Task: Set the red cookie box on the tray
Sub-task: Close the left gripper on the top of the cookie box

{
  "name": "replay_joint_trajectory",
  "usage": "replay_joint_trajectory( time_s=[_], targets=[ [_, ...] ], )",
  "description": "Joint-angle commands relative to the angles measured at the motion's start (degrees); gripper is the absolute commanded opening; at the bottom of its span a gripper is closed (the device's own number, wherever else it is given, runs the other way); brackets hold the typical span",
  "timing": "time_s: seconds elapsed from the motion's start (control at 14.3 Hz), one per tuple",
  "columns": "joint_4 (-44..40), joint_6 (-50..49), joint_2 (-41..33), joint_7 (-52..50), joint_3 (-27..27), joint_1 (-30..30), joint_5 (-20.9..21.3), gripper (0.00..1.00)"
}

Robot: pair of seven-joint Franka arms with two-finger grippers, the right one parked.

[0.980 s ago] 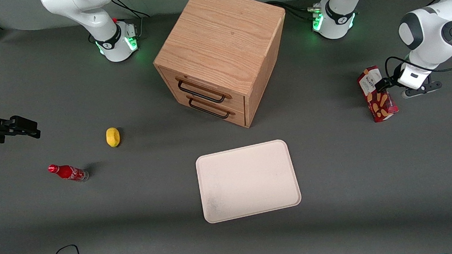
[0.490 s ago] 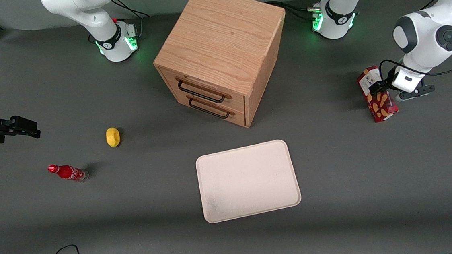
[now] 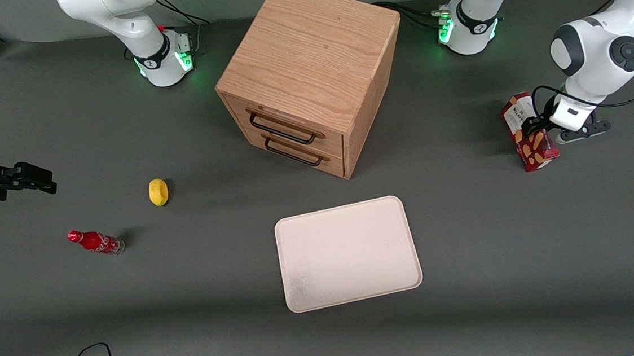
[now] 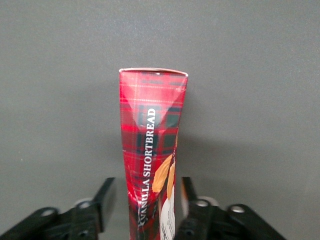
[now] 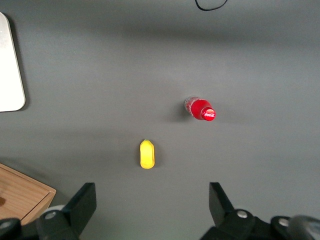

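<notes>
With the tool [image 4: 146, 200] straddling the red cookie box [image 3: 528, 133], fingers spread with gaps on both sides, at the working arm's end of the surface [image 3: 496, 232], well apart from the tray [image 3: 348, 253], an off-centre closure could tip the carton.

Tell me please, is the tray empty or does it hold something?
Empty: the tray shows only bare cream surface. The red cookie box is on the table, with the gripper around it.

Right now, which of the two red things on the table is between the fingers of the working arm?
The long dark-red cookie box, toward the working arm's end; the left gripper straddles it, fingers not yet touching. The small red soda bottle lies toward the parked arm's end.
</notes>
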State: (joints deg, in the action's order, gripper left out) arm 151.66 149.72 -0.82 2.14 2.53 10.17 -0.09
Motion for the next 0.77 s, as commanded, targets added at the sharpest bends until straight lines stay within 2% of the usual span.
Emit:
replay_joint_trajectory(
  time_s=[0.0, 0.49, 0.7],
  targets=[
    [-0.3, 0.8, 0.6, 1.0, 0.3, -0.7, -0.9, 0.0],
    [-0.5, 0.1, 0.4, 1.1, 0.3, -0.7, -0.8, 0.0],
    [-2.7, -6.2, -2.3, 1.2, 0.3, -0.6, -0.8, 0.0]
  ],
)
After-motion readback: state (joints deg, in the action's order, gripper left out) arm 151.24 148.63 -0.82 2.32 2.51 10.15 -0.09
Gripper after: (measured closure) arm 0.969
